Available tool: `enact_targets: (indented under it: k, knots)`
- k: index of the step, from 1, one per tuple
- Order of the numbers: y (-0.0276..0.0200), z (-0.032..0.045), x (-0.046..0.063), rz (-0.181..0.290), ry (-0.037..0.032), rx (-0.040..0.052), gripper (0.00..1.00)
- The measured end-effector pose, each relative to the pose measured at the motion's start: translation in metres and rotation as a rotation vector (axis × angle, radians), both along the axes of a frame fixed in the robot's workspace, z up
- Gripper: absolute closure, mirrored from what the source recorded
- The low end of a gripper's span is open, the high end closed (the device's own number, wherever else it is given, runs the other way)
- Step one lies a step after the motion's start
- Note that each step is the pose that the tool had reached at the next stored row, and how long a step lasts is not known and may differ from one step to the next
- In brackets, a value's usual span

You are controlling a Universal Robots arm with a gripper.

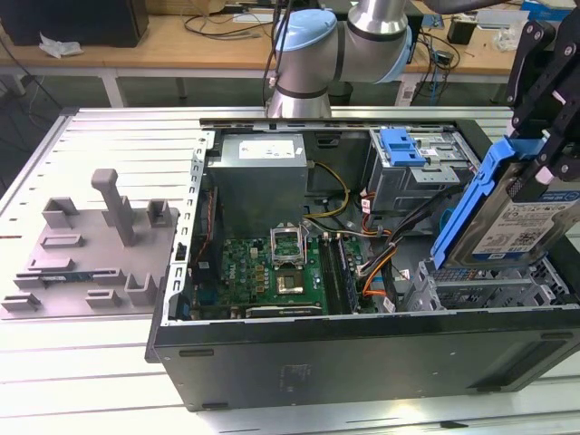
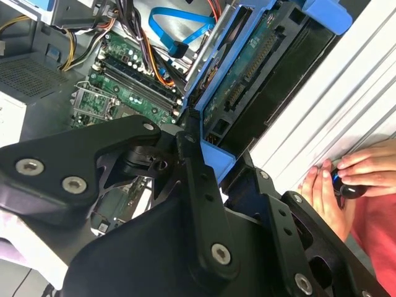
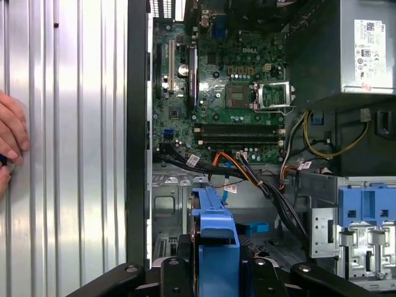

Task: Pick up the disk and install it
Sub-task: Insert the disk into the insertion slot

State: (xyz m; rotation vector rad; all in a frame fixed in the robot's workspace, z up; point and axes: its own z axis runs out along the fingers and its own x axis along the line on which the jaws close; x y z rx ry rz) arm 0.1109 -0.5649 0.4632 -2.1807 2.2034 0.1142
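My gripper point(image 1: 536, 161) is shut on the disk point(image 1: 518, 220), a silver drive with a white-and-blue label in a blue plastic carrier. It hangs tilted on edge over the metal drive cage point(image 1: 480, 288) at the front corner of the open computer case point(image 1: 362, 349), on the exterior view's right. In the second wrist view the disk point(image 2: 247, 77) shows its green circuit-board side between my black fingers point(image 2: 192, 167). In the first wrist view the blue carrier point(image 3: 216, 232) sticks out from my gripper point(image 3: 216, 272) above the case floor.
Inside the case are a grey power supply point(image 1: 258, 172), the green motherboard point(image 1: 272, 272), bundled cables point(image 1: 376, 258) and a blue latch piece point(image 1: 403, 145) on the far drive bay. A grey fixture tray point(image 1: 91, 245) lies on the exterior view's left. A person's hand point(image 2: 343, 179) rests on the ribbed table.
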Motion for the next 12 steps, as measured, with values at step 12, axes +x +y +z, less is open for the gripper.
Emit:
enact_targets:
  k: [12]
  knots:
    - [-0.0003, -0.0054, -0.0007, -0.002, -0.0024, -0.0001, 0.64]
